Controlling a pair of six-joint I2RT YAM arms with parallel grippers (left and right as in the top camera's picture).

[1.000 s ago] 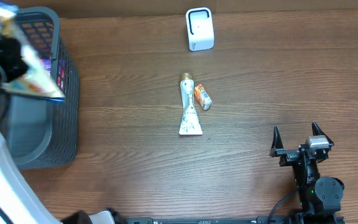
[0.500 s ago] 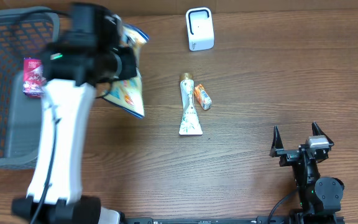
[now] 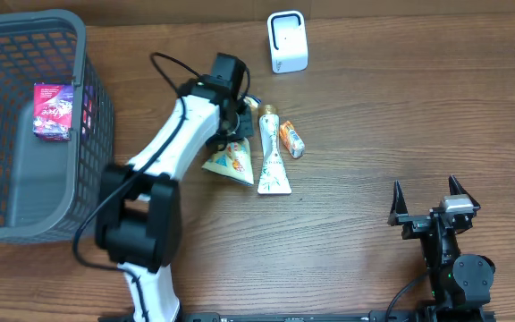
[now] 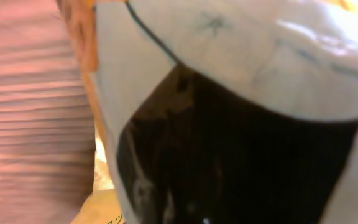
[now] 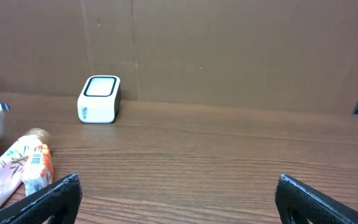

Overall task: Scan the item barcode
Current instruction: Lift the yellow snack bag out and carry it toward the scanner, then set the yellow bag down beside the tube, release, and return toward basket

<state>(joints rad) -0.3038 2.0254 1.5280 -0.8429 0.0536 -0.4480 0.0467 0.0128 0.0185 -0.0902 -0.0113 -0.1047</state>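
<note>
Toward the middle of the worktop (image 3: 392, 107), the left gripper (image 3: 236, 132) is clamped on a glossy yellow-and-white snack packet (image 3: 231, 162), just beside a flat-ended tube (image 3: 273, 163) and a small orange box (image 3: 291, 139). Bare wood lies open rightward. A boxy white scanner (image 3: 287, 42) stands by the far edge and a grey mesh basket (image 3: 97, 134) fills the far left corner. At the near right corner, the right gripper (image 3: 427, 193) stands wide, holding nothing.

Mock retail checkout station set up in a robotics lab. Indicators: wood-grain tabletop (image 3: 392, 116) backed by a plain cardboard wall (image 5: 241, 50); grey mesh shopping basket (image 3: 98, 143); white barcode scanner (image 3: 287, 41); packaged goods, namely a snack pouch (image 3: 231, 163), a tube (image 3: 272, 165) and a small orange packet (image 3: 291, 139); white robot arm (image 3: 164, 161) mounted at the tabletop edge.
</note>
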